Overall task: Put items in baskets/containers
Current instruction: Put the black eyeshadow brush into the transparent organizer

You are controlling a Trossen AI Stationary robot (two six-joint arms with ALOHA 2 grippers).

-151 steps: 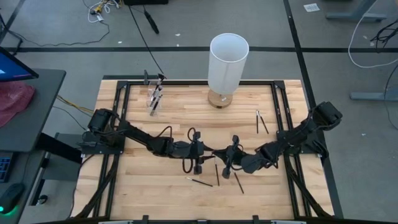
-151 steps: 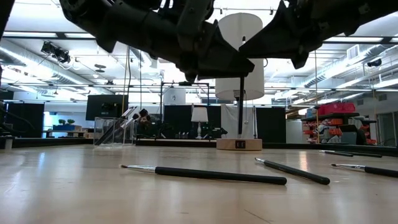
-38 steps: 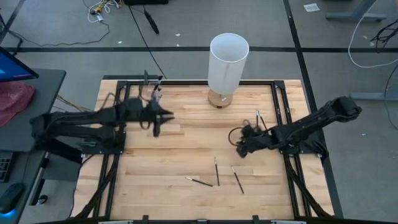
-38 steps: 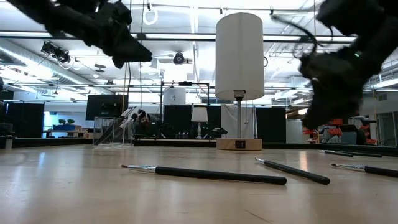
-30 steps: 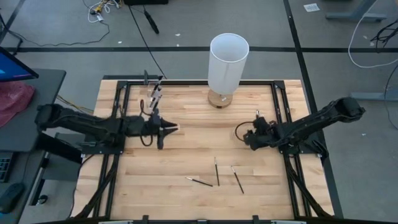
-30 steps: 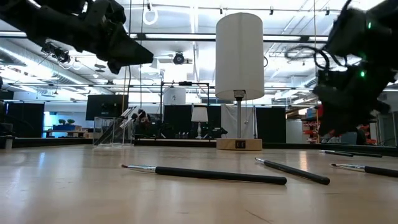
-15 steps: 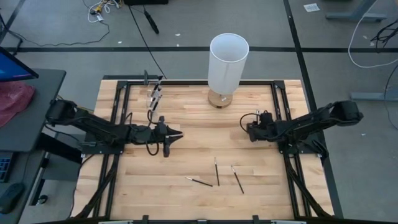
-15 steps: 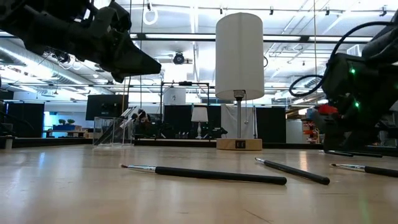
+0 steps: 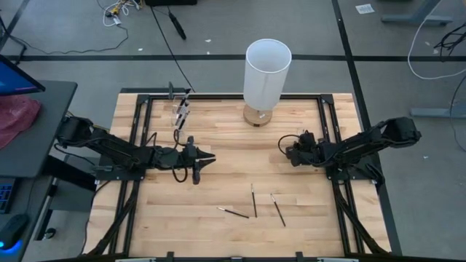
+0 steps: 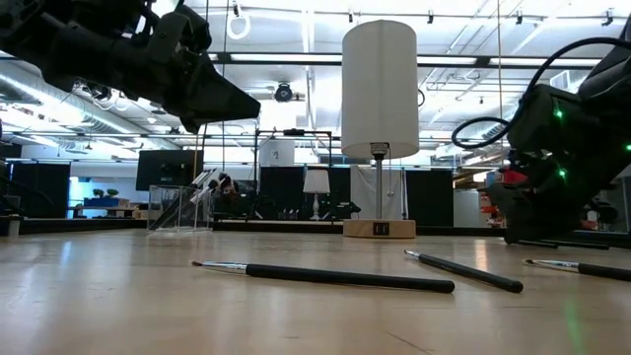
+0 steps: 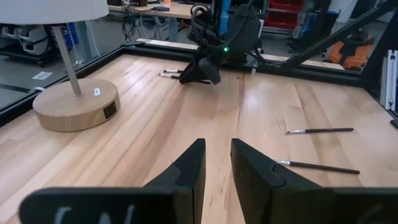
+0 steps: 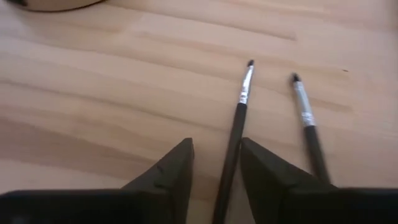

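Two dark-handled brushes lie flat on the table at its right side, one between the fingers of my right gripper, the other just beside them. The right gripper points slanting down at the table, and its fingers are open, one on each side of the handle. Three more brushes lie flat near the front centre. The clear cup stands at the far left with brushes in it. My left gripper hovers open and empty, left of centre, above the table. My right gripper has one finger on each side of the brush's handle, slanting down from the table's right and lying along it. The brush lies flat on the table. I cannot tell whether either finger touches it.
A white lamp on a round wooden base stands at the far centre. A black frame runs round the table. Bare wood lies between the two grippers.
My right gripper has sunk to the table at the two brushes on the right, shifting toward the far right. My left gripper has drawn back from the table's middle toward the left, rising a little.
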